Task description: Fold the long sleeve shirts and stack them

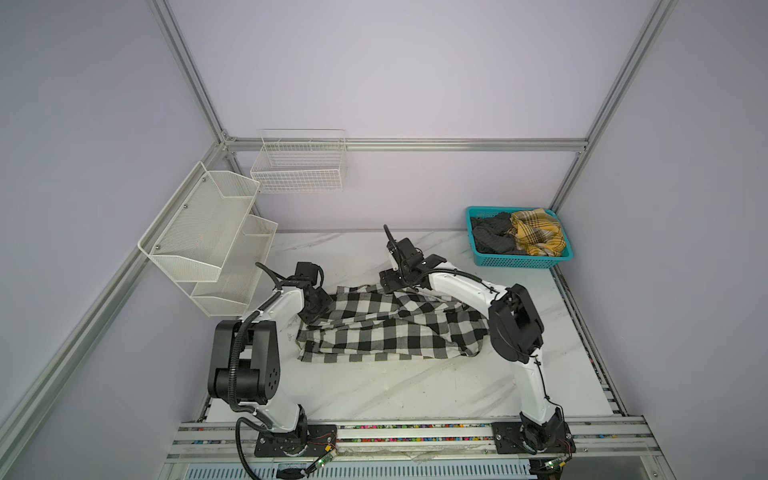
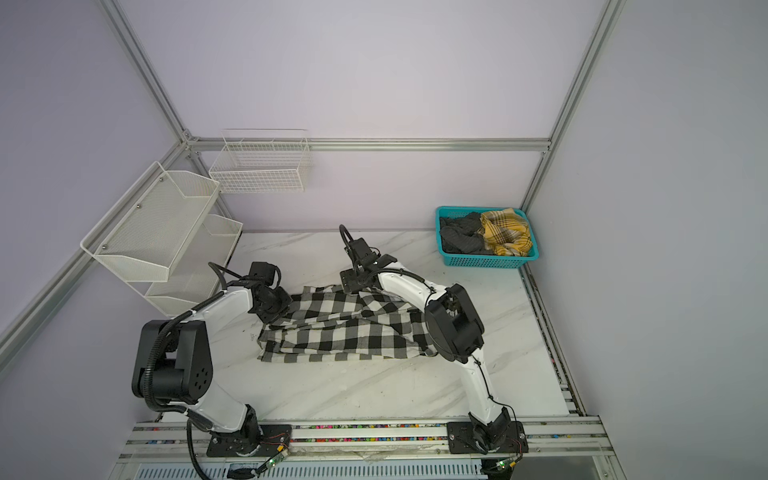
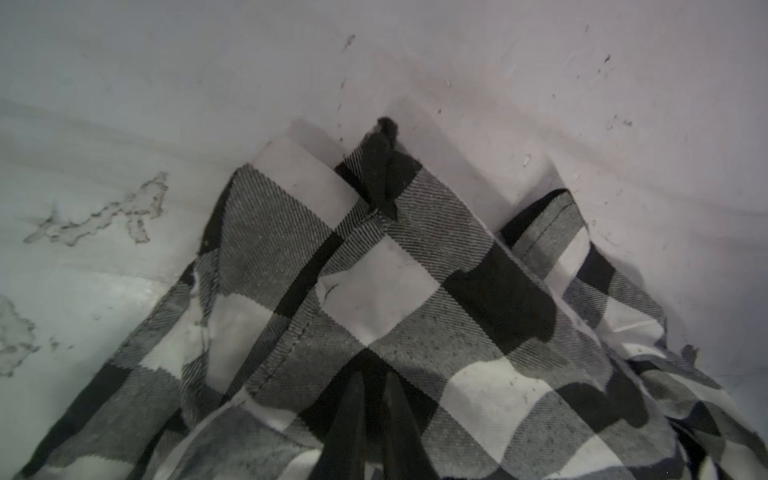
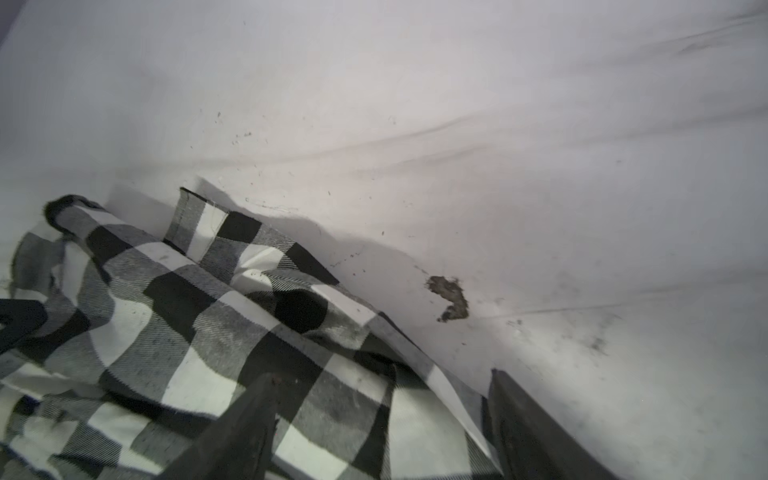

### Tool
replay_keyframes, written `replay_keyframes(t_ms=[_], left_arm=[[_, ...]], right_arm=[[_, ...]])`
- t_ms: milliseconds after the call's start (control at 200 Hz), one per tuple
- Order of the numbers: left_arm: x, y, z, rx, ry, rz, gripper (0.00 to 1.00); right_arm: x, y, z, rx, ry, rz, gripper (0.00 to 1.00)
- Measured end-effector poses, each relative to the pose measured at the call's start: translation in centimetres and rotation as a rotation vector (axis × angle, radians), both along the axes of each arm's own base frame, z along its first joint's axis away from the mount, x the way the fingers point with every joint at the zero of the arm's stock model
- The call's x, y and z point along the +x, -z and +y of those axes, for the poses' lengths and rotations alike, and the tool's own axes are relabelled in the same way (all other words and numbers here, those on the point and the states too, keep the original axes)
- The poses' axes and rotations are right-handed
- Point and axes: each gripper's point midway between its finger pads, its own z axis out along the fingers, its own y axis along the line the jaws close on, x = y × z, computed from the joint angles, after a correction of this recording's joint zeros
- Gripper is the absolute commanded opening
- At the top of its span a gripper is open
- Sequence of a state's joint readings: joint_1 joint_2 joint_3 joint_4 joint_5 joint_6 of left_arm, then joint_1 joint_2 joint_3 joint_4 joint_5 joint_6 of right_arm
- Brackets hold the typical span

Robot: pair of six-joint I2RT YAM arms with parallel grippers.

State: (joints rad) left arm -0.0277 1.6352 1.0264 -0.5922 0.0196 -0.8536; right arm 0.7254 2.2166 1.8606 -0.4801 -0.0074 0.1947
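Observation:
One long sleeve shirt (image 1: 395, 328) (image 2: 349, 328) of large black-and-white checks lies crumpled across the middle of the marble table in both top views. My left gripper (image 1: 312, 316) (image 2: 270, 309) is down on its left end. In the left wrist view that gripper (image 3: 374, 376) has its fingers nearly together, pinching a raised black check of the cloth (image 3: 415, 291). My right gripper (image 1: 392, 283) (image 2: 353, 284) is at the shirt's far edge. The right wrist view shows it (image 4: 380, 376) open wide, one finger over the cloth (image 4: 174, 316), the other beside its hem above the bare table.
A teal basket (image 1: 519, 262) holding dark and yellow plaid clothes stands at the back right corner. White mesh shelves (image 1: 199, 232) hang on the left wall and a wire basket (image 1: 299, 166) on the back wall. Bare marble (image 1: 395, 386) lies in front of the shirt.

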Motion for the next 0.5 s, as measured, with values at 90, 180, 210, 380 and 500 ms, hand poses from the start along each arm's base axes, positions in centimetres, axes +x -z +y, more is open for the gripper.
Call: replay_keyframes(t_ms=[90,180,210,380,500], left_arm=[[-0.1,0.5,-0.1,-0.004,0.001,0.014,0.02],[-0.1,0.7,-0.1,-0.006,0.002,0.019,0.0],[-0.1,0.7,-0.1,-0.006,0.002,0.02,0.0],[-0.2,1.7,0.0,-0.002,0.001,0.038,0.0],[-0.8,3.1,0.0,0.0,0.0,0.067,0.0]], right_arm=[[0.8,2.4,0.7,-0.039,0.001,0.028,0.82],[1.8,4.1,0.7,-0.073,0.019,0.04,0.76],[2.2,4.5,0.7,-0.082,0.027,0.041,0.72],[3.3,5.6,0.4,-0.12,0.057,0.035,0.02],[3.6,5.3,-0.3,-0.142,0.08,0.02,0.0]])
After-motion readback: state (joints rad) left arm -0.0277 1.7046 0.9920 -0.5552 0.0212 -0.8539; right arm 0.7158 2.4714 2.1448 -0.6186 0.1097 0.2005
